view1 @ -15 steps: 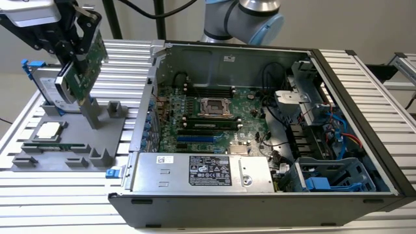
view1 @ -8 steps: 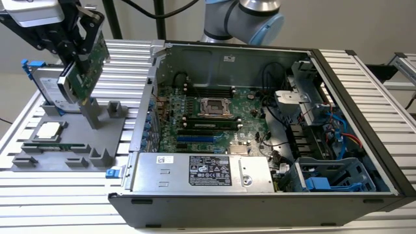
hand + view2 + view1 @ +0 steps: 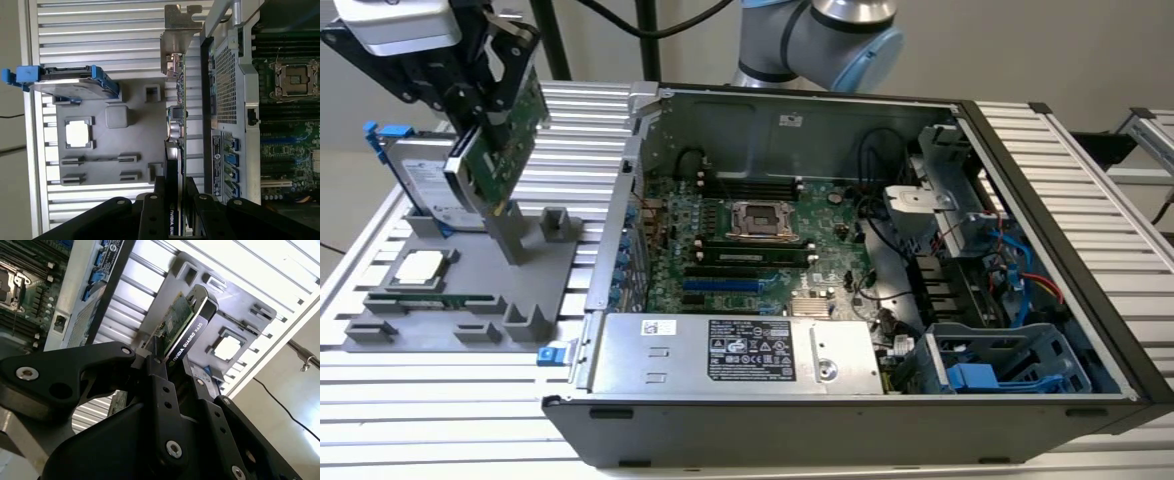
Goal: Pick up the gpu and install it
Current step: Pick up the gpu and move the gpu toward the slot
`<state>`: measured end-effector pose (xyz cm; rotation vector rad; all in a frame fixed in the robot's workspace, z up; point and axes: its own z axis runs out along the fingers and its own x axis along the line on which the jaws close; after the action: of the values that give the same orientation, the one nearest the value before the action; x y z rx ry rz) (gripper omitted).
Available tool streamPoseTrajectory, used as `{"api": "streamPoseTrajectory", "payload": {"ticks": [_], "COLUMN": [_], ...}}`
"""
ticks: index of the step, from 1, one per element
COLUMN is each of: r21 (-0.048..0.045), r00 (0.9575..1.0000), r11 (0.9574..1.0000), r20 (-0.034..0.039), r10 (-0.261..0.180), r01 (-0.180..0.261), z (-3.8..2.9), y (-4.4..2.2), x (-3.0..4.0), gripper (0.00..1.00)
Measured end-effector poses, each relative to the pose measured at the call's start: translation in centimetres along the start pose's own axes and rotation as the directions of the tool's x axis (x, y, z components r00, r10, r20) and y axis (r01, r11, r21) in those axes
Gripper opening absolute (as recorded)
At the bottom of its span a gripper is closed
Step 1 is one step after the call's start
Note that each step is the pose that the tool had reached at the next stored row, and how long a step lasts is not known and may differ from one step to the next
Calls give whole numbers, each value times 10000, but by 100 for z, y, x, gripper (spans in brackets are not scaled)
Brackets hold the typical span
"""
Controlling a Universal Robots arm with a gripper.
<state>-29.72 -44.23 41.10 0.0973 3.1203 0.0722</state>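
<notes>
My gripper (image 3: 478, 108) is shut on the gpu (image 3: 507, 140), a green card with a black cooler. It holds the card tilted in the air over the grey holder tray (image 3: 454, 300), at the exterior view's left, outside the open computer case (image 3: 1041, 200). In the second wrist view the black fingers (image 3: 159, 372) clamp the near end of the gpu (image 3: 181, 322). The first wrist view shows the gpu (image 3: 177, 120) edge-on between tray and case wall, its silver bracket (image 3: 178, 25) at the end far from the gripper (image 3: 174, 197).
A silver hard drive with blue rails (image 3: 416, 185) stands at the tray's back; a processor chip (image 3: 420, 268) and a narrow memory stick (image 3: 434, 298) lie in it. Inside the case are the motherboard (image 3: 747, 240), the power supply (image 3: 734, 350) and cables (image 3: 987, 260).
</notes>
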Motion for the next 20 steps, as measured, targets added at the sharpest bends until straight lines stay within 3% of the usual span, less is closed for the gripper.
{"api": "streamPoseTrajectory", "payload": {"ticks": [20], "r21": [-1], "r00": [10000], "r11": [10000], "r20": [0], "r10": [1], "r01": [-1], "z": [3], "y": [16], "x": [-98], "gripper": [0]}}
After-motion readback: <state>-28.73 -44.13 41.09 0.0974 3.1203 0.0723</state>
